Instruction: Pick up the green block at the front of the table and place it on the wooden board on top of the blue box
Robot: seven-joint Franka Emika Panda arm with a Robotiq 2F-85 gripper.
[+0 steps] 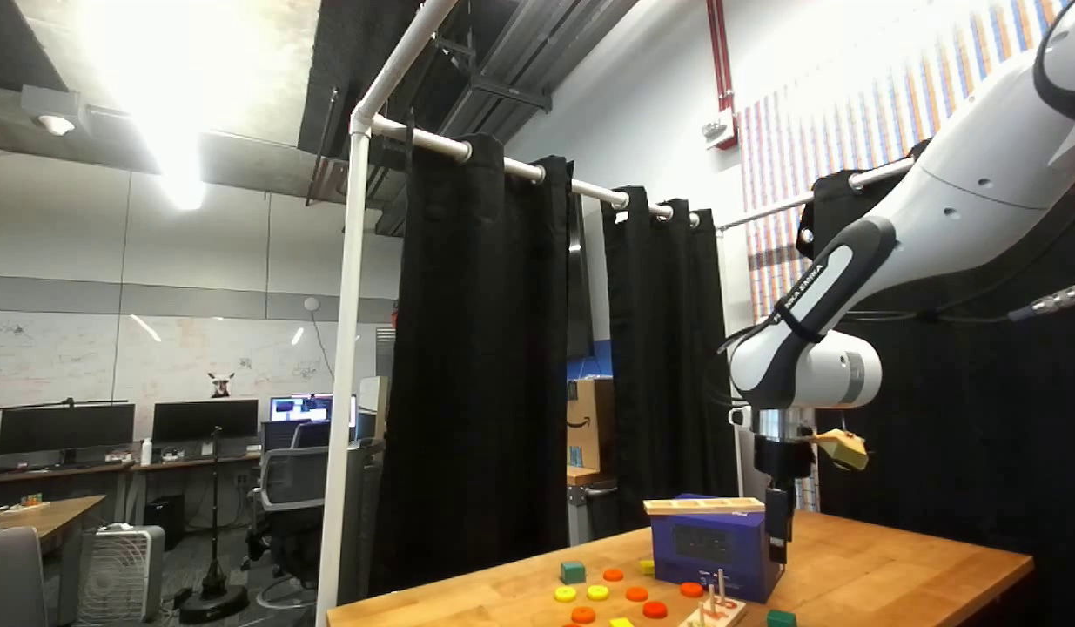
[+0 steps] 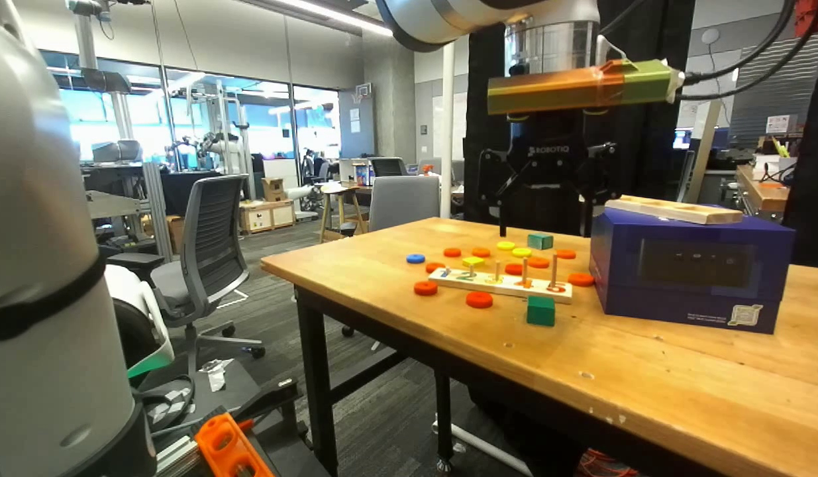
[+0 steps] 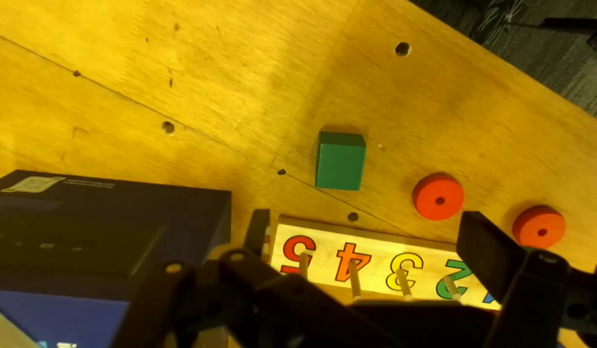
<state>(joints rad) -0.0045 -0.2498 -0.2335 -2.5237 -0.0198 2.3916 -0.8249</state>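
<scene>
Claw (image 2: pixel 545 225), right of centre in an exterior view, has its fingers wide apart w/ nothing btwn them, prob. b/c it's meant to straddle the green block (image 3: pixel 341 162). That block sits on the table (image 3: pixel 221 63) nr the middle of the wrist view, ungripped, w/ bare wood round it, so access looks OK. Just below it, the numbered peg rack (image 3: pixel 378 270) w/ upright pegs (image 3: pixel 354 280) is the likely snag if claw drops early; red rings (image 3: pixel 431 191) lie to the right. Lower left, the blue box (image 3: pixel 85 261) prob. serves as a raised stand, wooden board (image 2: pixel 673 210) on top. 2nd green block (image 2: pixel 540 241), higher up in an exterior view, could get picked by mistake.
</scene>
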